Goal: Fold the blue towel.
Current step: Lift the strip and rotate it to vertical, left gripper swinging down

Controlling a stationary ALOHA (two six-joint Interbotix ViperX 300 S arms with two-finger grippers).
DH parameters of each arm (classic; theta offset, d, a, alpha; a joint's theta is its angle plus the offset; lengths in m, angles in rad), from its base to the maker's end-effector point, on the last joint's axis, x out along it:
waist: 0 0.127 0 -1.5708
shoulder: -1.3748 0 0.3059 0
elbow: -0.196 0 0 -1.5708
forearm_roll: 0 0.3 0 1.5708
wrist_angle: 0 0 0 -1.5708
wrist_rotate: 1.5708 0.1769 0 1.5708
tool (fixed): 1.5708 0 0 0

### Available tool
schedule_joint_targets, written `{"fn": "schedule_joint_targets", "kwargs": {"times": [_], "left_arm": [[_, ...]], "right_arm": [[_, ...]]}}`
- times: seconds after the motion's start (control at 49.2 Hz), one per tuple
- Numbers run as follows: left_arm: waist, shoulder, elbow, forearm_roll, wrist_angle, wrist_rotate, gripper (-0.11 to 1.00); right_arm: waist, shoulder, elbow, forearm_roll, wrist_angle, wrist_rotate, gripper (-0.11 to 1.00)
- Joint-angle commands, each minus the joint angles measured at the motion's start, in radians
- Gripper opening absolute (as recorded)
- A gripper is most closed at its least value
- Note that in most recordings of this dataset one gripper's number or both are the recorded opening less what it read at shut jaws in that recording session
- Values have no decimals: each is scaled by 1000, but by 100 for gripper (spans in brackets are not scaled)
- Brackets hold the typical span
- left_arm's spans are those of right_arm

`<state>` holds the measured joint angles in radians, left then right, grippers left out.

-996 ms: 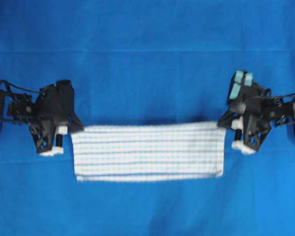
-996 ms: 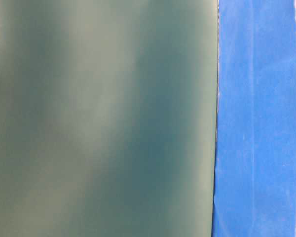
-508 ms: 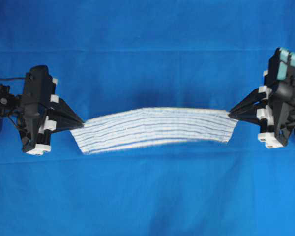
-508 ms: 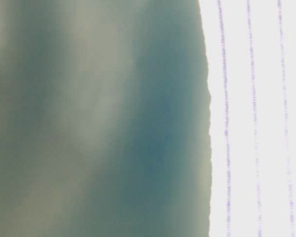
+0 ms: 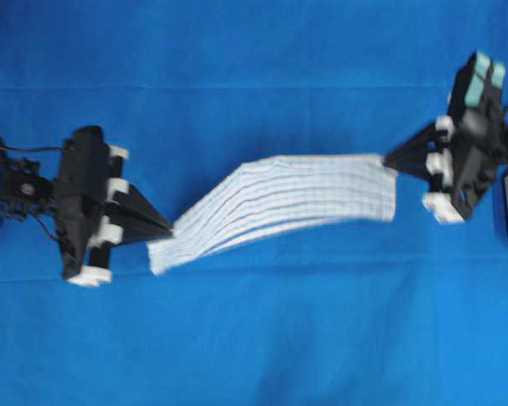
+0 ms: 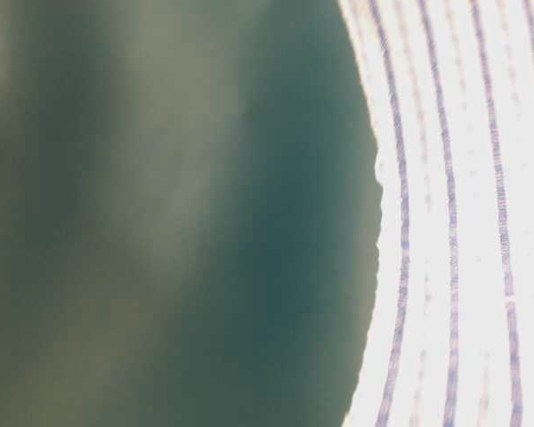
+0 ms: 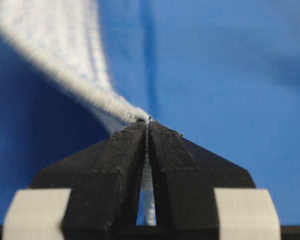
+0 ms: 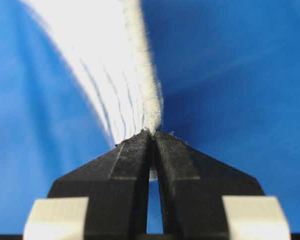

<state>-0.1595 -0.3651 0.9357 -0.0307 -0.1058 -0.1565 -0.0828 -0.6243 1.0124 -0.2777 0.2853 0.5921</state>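
The blue towel [image 5: 279, 203], white with thin dark-blue stripes, hangs lifted and stretched between both grippers as a folded strip, slanting from lower left to upper right. My left gripper [image 5: 165, 227] is shut on its left end; in the left wrist view [image 7: 148, 124] white cloth [image 7: 70, 60] is pinched between the black fingertips. My right gripper [image 5: 391, 159] is shut on the right end, with the towel's hemmed edge [image 8: 147, 75] running away from the closed tips [image 8: 153, 132]. The table-level view shows the striped towel [image 6: 463, 222] very close and bowed.
A plain solid-blue covering [image 5: 254, 338] spreads over the whole table under the towel. A blurred grey-green surface [image 6: 160, 213] fills the left of the table-level view.
Both grippers have lifted the towel off the table. The right gripper has gone up and away, the left gripper has come rightward and nearer, so the strip now slants and twists.
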Motion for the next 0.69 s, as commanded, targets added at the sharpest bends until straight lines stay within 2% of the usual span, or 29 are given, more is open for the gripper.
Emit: {"fn": "schedule_joint_targets", "kwargs": {"times": [0.0, 0.244, 0.467, 0.67], "left_arm": [[-17, 43, -67, 0, -23, 3, 1], [-60, 196, -238, 0, -34, 8, 1], [-77, 328, -399, 0, -37, 11, 1], [-64, 453, -541, 0, -64, 17, 1]], "right_arm": [[-64, 20, -37, -34, -28, 0, 4], [-258, 100, -71, -97, -72, 0, 4], [-336, 186, -120, -166, -123, 0, 4], [-377, 253, -173, -192, -179, -2, 4]]}}
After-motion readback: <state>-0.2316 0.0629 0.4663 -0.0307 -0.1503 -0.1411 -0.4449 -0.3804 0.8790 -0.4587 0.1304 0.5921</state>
